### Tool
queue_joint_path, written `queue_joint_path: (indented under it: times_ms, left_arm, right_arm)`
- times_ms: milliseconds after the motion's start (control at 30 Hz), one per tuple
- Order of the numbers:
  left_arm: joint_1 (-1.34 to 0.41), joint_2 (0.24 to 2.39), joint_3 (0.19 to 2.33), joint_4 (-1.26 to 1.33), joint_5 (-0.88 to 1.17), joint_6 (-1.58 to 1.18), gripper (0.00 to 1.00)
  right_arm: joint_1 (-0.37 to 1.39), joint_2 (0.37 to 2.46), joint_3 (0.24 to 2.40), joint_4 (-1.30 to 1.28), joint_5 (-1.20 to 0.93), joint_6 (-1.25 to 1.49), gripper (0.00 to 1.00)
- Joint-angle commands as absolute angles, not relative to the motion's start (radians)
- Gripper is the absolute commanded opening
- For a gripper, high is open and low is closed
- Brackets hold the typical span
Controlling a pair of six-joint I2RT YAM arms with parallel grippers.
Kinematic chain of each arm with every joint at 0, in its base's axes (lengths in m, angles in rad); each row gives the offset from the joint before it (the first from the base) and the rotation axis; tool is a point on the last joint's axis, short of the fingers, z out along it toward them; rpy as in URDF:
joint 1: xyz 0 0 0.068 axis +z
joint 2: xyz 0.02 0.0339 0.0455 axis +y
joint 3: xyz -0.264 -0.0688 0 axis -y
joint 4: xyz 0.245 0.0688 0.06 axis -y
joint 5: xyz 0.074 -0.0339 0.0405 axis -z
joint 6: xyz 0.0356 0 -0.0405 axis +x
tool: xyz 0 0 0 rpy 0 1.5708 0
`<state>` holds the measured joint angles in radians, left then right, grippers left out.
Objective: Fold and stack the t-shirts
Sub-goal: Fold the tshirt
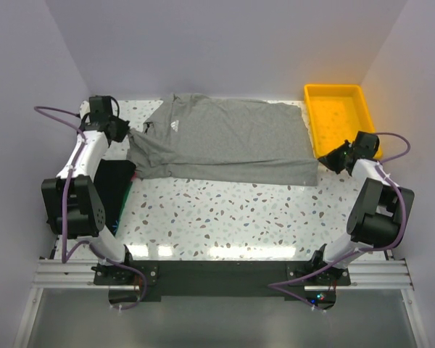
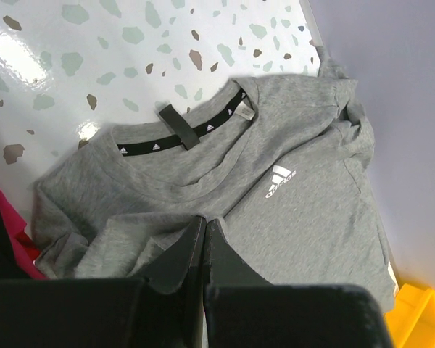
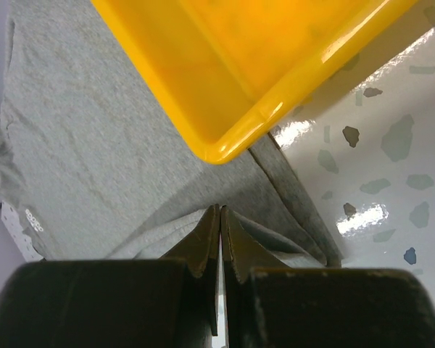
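Seen from above, the grey t-shirt (image 1: 225,141) lies spread across the far half of the speckled surface (image 1: 225,214). Its collar is to the left and its right end is just beside the yellow tray (image 1: 309,109). The left arm reaches far along the left edge, with the left pincer (image 1: 125,135) at the shirt's left sleeve. The right arm stretches up the right side, bent at the elbow, with the right pincer (image 1: 328,161) at the hem's near right corner. A folded black shirt (image 1: 110,181) with a green shirt (image 1: 125,203) at its edge lies beneath the left arm.

The left wrist view shows the 2 fingers clenched on a raised fold of grey cloth, near the white logo (image 2: 279,181).

The right wrist view shows the 2 fingers pinched together on gathered hem, close by the tray's corner.
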<state>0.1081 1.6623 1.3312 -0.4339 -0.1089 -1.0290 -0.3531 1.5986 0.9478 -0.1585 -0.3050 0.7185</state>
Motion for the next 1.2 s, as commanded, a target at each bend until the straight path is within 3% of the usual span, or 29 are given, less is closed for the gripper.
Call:
queue_joint_path:
  times_ms: [0, 467, 567, 600, 667, 700, 733, 833, 1000, 1167]
  left_arm:
    - [0.124, 1.644, 1.387, -0.385, -0.110, -1.006, 0.00]
    - [0.123, 1.710, 1.411, -0.351, -0.063, -0.991, 0.00]
    - [0.123, 1.735, 1.405, -0.302, -0.011, -0.959, 0.00]
    - [0.124, 1.739, 1.402, -0.269, 0.021, -0.951, 0.03]
    - [0.123, 1.747, 1.402, -0.236, 0.058, -0.919, 0.22]
    - [0.124, 1.749, 1.405, -0.197, 0.072, -0.902, 0.30]
    - [0.123, 1.753, 1.413, -0.192, 0.081, -0.879, 0.46]
    - [0.123, 1.743, 1.417, -0.149, 0.127, -0.841, 0.67]
    - [0.071, 1.698, 1.416, -0.212, 0.088, -0.812, 0.69]
    - [-0.066, 1.652, 1.330, -0.282, -0.064, -0.860, 0.58]
  right_arm:
    - [-0.360, 1.598, 0.985, -0.123, -0.304, 0.721, 0.00]
    - [-0.362, 1.624, 0.999, -0.115, -0.324, 0.726, 0.00]
    - [-0.362, 1.623, 1.003, -0.110, -0.336, 0.719, 0.14]
    - [-0.362, 1.623, 1.005, -0.106, -0.344, 0.716, 0.26]
    - [-0.362, 1.612, 1.012, -0.109, -0.360, 0.712, 0.40]
    - [-0.362, 1.606, 1.019, -0.113, -0.367, 0.709, 0.44]
    - [-0.362, 1.600, 1.023, -0.123, -0.373, 0.706, 0.48]
    - [-0.359, 1.568, 1.035, -0.158, -0.370, 0.690, 0.57]
    - [-0.264, 1.491, 1.040, -0.225, -0.283, 0.647, 0.58]
    - [-0.085, 1.491, 1.032, -0.206, -0.204, 0.644, 0.57]
